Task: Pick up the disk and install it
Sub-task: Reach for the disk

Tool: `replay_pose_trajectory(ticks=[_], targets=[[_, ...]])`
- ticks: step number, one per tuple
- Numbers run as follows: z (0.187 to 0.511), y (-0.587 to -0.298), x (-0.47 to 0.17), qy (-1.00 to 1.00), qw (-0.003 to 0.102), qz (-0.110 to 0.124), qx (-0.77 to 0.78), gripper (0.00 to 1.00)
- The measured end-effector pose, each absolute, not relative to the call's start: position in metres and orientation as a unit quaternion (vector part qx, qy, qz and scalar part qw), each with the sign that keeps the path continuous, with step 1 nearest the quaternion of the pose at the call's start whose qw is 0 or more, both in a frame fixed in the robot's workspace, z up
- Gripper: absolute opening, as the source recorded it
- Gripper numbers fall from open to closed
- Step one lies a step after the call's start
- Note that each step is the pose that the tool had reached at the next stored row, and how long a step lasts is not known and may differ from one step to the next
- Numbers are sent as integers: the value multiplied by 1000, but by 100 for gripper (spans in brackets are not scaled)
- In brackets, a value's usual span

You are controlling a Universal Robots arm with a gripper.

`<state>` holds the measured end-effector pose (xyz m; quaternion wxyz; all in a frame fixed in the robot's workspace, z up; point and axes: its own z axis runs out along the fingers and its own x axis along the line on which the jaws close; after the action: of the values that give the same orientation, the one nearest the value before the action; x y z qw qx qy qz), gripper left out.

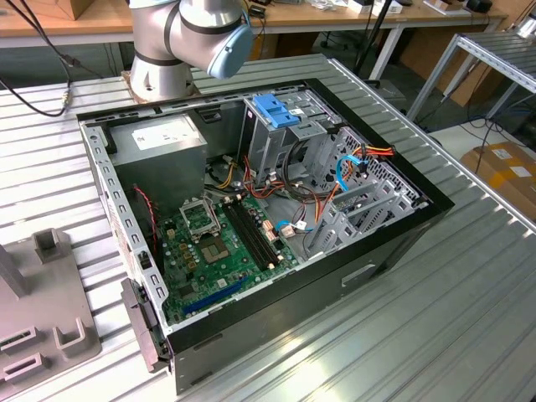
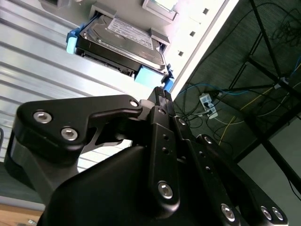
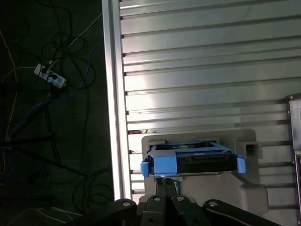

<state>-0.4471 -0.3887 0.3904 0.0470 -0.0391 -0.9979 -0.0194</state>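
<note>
Near the table's edge: the disk sits in a pale grey holder on the ribbed metal table, on its long edge, label facing sideways, with blue rails at both ends and across its front.
Gripper: the gripper hangs just in front of the disk's blue front rail. Its fingers are drawn together with nothing between them, and I cannot tell whether the tips touch the rail.
Second wrist view: the disk stands on edge in the holder, just beyond the tip of the gripper.
Install site: the open computer case stands on the table with its blue-topped drive cage at the back. Orange, red and blue cables lie loose just beside the cage.
Progress, as I judge it: pick-up not yet done; the disk rests wholly in its holder.
Risk, contact: with the fingers together, any push forward could shove or tilt the disk in the holder instead of gripping it.
Risk, grip: the smooth plastic rails might slip under a shallow or off-centre hold.
Risk, drop: the holder is close to the table edge, so a lost disk could fall to the floor.
Risk, insertion: loose cables by the cage could snag a rail and jam the disk askew.
</note>
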Motion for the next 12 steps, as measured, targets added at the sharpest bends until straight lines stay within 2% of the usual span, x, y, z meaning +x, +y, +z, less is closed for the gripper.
replay_pose_trajectory(ticks=[6, 8, 12], targets=[[388, -387, -446, -998, 47, -19, -38, 11], [386, -387, -446, -999, 39, -19, -33, 11], [381, -387, -446, -999, 28, -20, -29, 11]])
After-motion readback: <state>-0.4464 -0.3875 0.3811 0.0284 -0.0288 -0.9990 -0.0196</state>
